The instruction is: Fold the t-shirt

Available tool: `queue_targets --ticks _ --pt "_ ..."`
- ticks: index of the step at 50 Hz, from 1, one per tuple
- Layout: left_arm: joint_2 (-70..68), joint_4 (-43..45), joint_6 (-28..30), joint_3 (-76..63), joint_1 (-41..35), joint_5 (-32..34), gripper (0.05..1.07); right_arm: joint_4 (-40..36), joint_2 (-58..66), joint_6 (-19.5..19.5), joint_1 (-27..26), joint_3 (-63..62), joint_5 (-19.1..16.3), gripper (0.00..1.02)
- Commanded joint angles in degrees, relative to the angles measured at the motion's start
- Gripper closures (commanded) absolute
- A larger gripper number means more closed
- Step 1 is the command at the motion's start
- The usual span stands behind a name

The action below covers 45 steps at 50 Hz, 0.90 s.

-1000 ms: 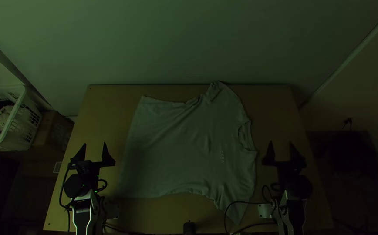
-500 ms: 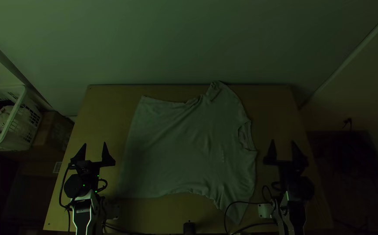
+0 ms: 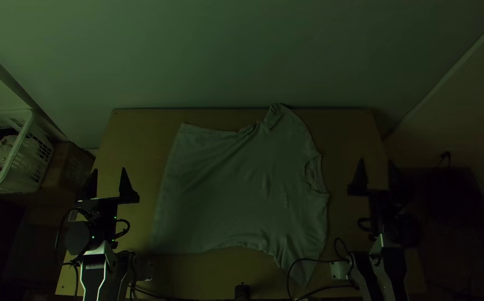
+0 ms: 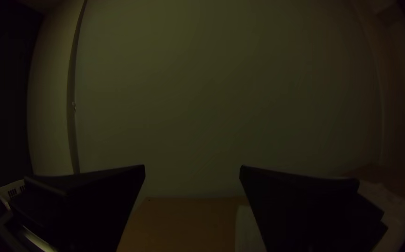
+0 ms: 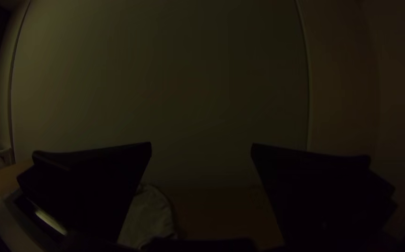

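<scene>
Wide apart, the fingers of the left claw (image 3: 109,170) are held, with nothing gripped; the right claw (image 3: 376,161) is parted just as wide, and nothing is clasped there either! By the side edges of the table (image 3: 136,125) both are seen, their outer fingers lined up with the rims, and a strip of bare wood is left between each claw and the shirt (image 3: 225,189). At the far edge, one sleeve is laid right up to the rim; the other is pointed at the near edge, its tip crossed by a cable (image 3: 309,258). The right claw's outer finger is nearly swallowed by darkness, and in the left wrist view the shirt is partly hidden by a finger. Mid-table, the shirt is spread unfolded, lightly rumpled, its hem turned leftward, its collar rightward. Beyond the left edge, a basket (image 3: 23,135) is cut off.
</scene>
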Motion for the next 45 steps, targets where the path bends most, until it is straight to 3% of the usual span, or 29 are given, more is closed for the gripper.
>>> queue_targets --ticks 1,17,30,45 --pt "7.26 2.02 -1.09 6.62 -0.61 -0.15 0.1 1.44 5.28 -0.66 0.47 5.38 0.48 0.04" --pt "25.28 1.85 -1.35 24.99 -1.4 -0.15 0.1 1.35 20.22 -1.19 0.47 19.7 0.3 0.04" --pt "37.58 -3.34 -1.17 38.35 -3.95 -0.15 0.1 0.56 30.68 -1.54 1.0 29.28 0.04 0.04" --pt "50.85 -8.53 -0.73 51.71 -7.47 -0.15 0.1 -4.89 41.32 -1.72 3.37 40.36 0.04 0.04"
